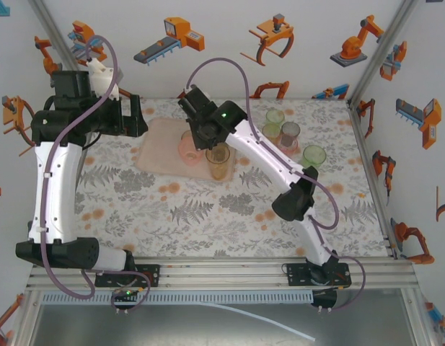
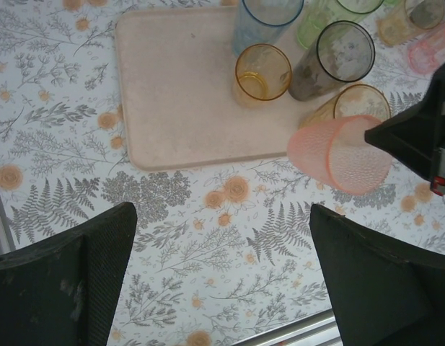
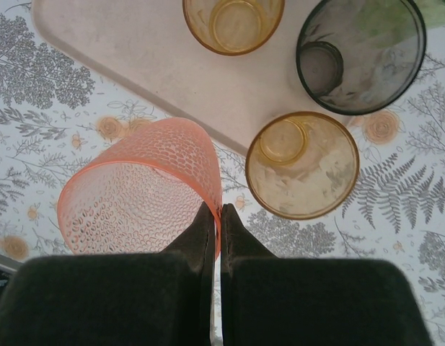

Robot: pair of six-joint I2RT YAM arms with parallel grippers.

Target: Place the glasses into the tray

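Wrist view: right jaws pinch the pink glass (image 3: 135, 191) (tilted) by its rim

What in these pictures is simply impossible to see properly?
- Top view: the right arm covers part of the tray, so what stands on it can't be counted.
- Left wrist view: the top edge cuts off the blue glass.
- Right wrist view: the right gripper hides part of the rim of the pink glass it pinches.
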